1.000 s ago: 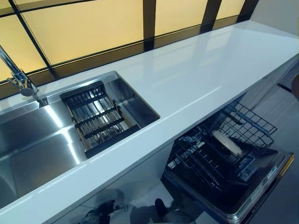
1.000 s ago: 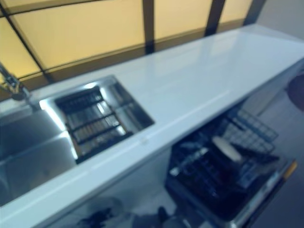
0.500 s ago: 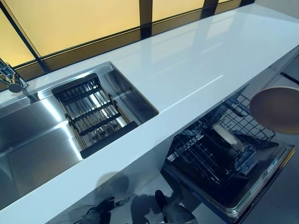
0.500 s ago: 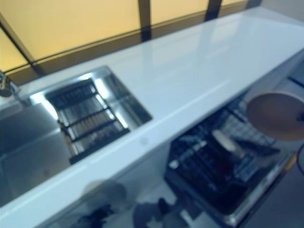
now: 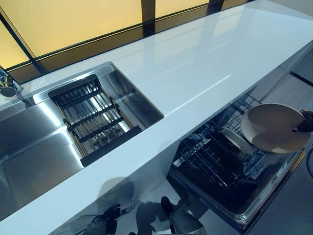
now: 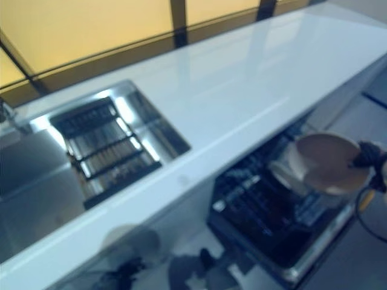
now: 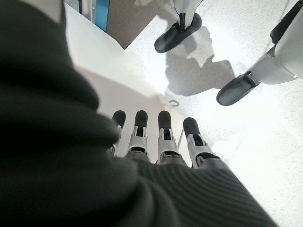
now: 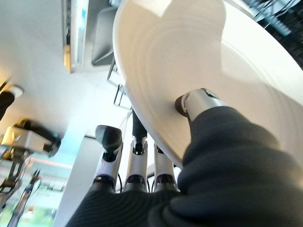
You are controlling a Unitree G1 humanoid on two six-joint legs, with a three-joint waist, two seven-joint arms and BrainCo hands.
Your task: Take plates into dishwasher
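I have one round beige plate (image 5: 275, 127) in my right hand (image 5: 305, 122), thumb pressed on its upper face and fingers (image 8: 136, 161) underneath, pinching the rim. It is tilted, face toward the camera, hanging over the open dishwasher's dark wire rack (image 5: 220, 161), below the front edge of the long white counter (image 5: 195, 78). A second pale plate (image 5: 234, 139) stands on edge in that rack. My left hand (image 7: 161, 142) hangs low with fingers straight and relaxed, holding nothing. A steel sink (image 5: 39, 147) with a black drying rack (image 5: 93, 117) is set into the counter on the left.
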